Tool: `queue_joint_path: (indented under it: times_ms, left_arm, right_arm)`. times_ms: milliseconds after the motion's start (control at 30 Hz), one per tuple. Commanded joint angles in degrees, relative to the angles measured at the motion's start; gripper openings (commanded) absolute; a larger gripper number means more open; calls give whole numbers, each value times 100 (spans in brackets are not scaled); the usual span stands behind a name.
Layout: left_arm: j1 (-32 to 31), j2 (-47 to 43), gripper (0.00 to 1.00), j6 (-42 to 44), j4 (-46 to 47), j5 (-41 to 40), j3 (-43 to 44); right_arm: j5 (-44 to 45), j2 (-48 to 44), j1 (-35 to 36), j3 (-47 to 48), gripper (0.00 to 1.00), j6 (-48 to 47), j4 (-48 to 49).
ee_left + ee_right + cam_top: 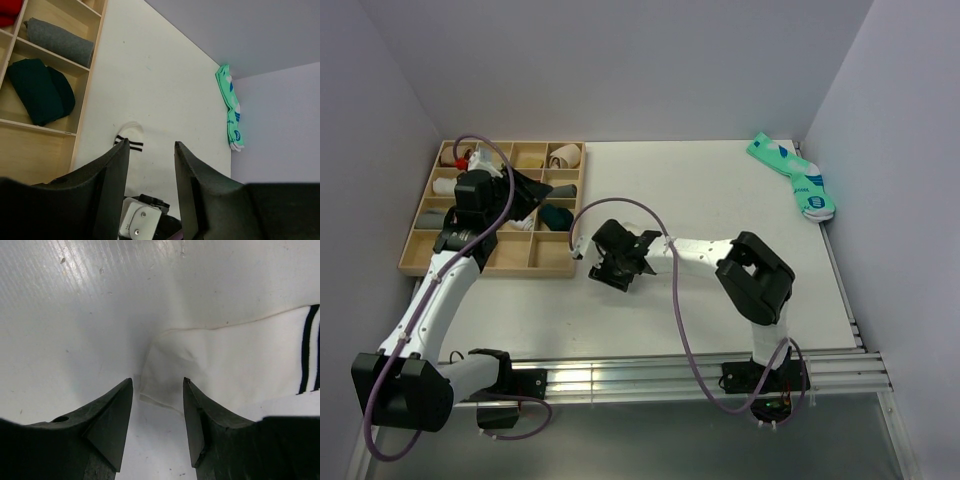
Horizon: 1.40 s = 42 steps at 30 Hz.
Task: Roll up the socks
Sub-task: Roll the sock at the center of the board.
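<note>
Open right gripper low over the table, plain end of the white sock flat between its tips, unclamped. Open, empty left gripper above the tray; teal pair at the table's far right corner.

White sock, teal pair, tan tray.
Sock has two black cuff stripes; pair has white-blue marks; tray is pale wood, with grey roll, dark green roll and red bit; table is white.

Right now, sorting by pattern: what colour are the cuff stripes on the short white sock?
Black, on the short white fabric sock; clearest in the right wrist view.
</note>
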Motion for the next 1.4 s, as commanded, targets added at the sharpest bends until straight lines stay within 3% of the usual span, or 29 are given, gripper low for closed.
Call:
queue_joint_path:
  times_ms: [0, 1067, 1200, 1367]
  left_arm:
    - [25, -219, 47, 49, 226, 20, -62]
    - [25, -114, 47, 102, 612, 125, -650]
    - [25, -184, 47, 137, 726, 187, -922]
    - [-44, -552, 47, 190, 1095, 476, -1677]
  right_arm:
    - [54, -448, 54, -37, 52, -102, 9]
    - [-96, 35, 71, -494, 50, -665, 492]
    - [-78, 35, 71, -520, 43, -665, 457]
    - [-341, -272, 63, -687, 29, -630, 238]
